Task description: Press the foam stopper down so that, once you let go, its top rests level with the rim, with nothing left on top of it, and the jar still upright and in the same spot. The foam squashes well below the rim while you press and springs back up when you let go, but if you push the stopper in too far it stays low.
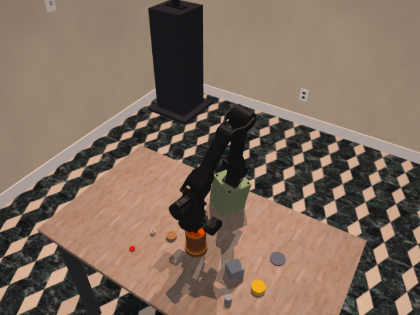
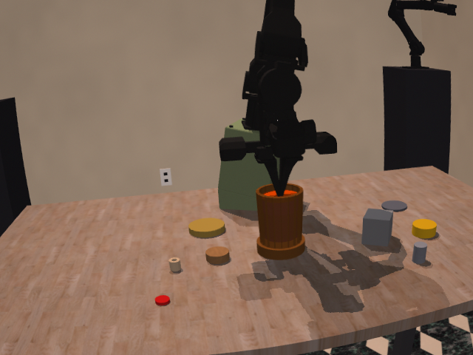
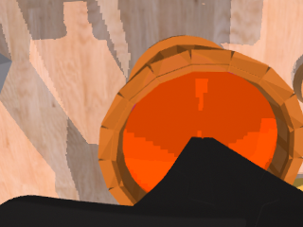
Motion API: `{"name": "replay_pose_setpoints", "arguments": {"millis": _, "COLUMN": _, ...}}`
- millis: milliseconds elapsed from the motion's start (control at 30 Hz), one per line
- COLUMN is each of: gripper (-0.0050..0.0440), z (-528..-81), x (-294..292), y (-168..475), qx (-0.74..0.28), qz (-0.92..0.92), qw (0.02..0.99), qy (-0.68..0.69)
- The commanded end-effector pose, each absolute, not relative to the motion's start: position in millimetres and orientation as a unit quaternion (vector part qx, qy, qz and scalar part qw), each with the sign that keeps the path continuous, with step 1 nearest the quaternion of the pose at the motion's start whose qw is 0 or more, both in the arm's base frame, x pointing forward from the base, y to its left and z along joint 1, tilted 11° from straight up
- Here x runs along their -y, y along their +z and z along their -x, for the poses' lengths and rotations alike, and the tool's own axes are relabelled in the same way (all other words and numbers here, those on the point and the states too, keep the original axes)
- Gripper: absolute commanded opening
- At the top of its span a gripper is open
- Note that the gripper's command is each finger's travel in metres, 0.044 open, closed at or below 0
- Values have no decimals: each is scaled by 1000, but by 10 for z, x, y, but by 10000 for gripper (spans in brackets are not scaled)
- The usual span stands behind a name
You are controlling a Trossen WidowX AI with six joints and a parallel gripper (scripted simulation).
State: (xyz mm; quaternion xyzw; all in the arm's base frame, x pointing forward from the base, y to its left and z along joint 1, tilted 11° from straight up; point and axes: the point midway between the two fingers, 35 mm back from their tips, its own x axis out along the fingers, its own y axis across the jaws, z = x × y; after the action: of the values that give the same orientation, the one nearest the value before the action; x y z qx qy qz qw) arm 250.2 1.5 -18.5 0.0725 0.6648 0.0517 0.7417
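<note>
A brown wooden jar [image 2: 280, 225] stands upright near the middle of the table; it also shows in the top view [image 1: 195, 243] and the wrist view [image 3: 199, 120]. An orange foam stopper [image 2: 280, 193] fills its mouth and sits a little below the rim; it also shows in the wrist view [image 3: 196, 132]. My gripper [image 2: 281, 191] is shut, points straight down and its closed fingertips touch the stopper's top at the middle. In the top view the gripper [image 1: 198, 230] hides most of the stopper.
A mustard disc [image 2: 206, 227], a tan disc [image 2: 217, 255], a small beige ring [image 2: 174, 264] and a red button [image 2: 162, 299] lie left of the jar. A grey cube [image 2: 377, 226], grey disc [image 2: 394, 205], yellow puck [image 2: 423, 228] and small grey cylinder [image 2: 419, 252] are right. The green arm base [image 2: 239, 171] stands behind.
</note>
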Motion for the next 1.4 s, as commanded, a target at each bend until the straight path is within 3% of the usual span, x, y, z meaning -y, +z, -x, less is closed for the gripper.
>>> {"name": "replay_pose_setpoints", "arguments": {"millis": 0, "gripper": 0, "z": -2518, "x": -6, "y": -129, "qx": -669, "qz": -73, "qw": 738, "qy": 52}}
{"name": "replay_pose_setpoints", "arguments": {"millis": 233, "gripper": 0, "z": -2677, "x": 170, "y": 660, "qx": -637, "qz": -65, "qw": 767, "qy": 50}}
{"name": "replay_pose_setpoints", "arguments": {"millis": 400, "gripper": 0, "z": -2482, "x": 141, "y": 665, "qx": -670, "qz": -73, "qw": 737, "qy": 52}}
{"name": "replay_pose_setpoints", "arguments": {"millis": 1367, "gripper": 0, "z": -2461, "x": 140, "y": 635, "qx": -673, "qz": -73, "qw": 734, "qy": 51}}
